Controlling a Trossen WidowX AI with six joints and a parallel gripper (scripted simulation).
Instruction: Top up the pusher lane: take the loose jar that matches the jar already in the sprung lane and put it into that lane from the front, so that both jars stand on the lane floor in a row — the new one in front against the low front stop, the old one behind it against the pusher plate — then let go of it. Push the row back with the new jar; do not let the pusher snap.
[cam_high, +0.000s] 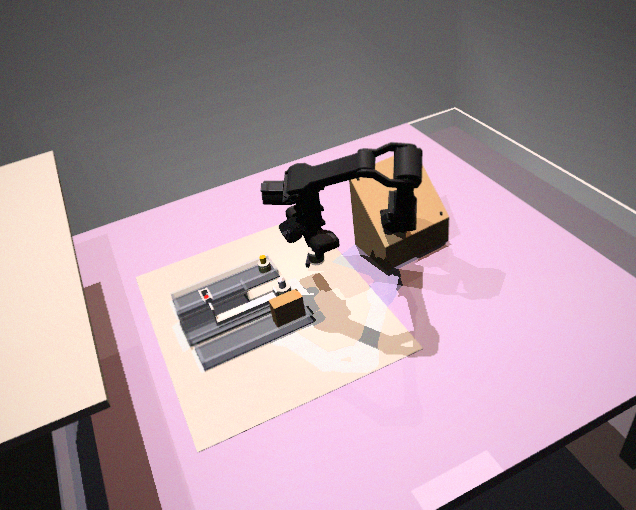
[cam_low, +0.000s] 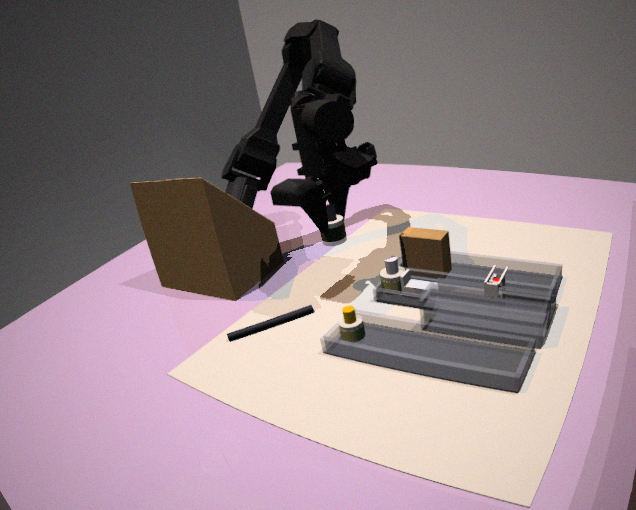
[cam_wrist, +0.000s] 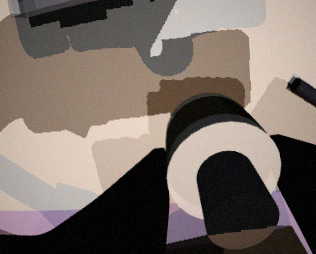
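My gripper (cam_high: 314, 257) (cam_low: 333, 223) (cam_wrist: 217, 153) is shut on a loose jar (cam_low: 333, 233) (cam_wrist: 186, 175) with a dark body, a white shoulder and a grey-looking knob. The jar is upright and raised above the surface, in front of the lanes. A jar with a grey knob (cam_high: 281, 286) (cam_low: 391, 279) stands at the front end of the middle, sprung lane (cam_low: 406, 299), with white pusher parts behind it. The low front stop is hard to make out. A yellow-knobbed jar (cam_high: 263, 264) (cam_low: 351, 328) stands at the front end of a side lane.
An orange-brown box (cam_high: 287, 310) (cam_low: 425, 250) stands at the front of the other side lane, close beside the sprung lane. A black rod (cam_low: 270, 323) (cam_wrist: 305, 92) lies on the mat. A large brown wedge block (cam_high: 416, 245) (cam_low: 177, 239) stands by the arm.
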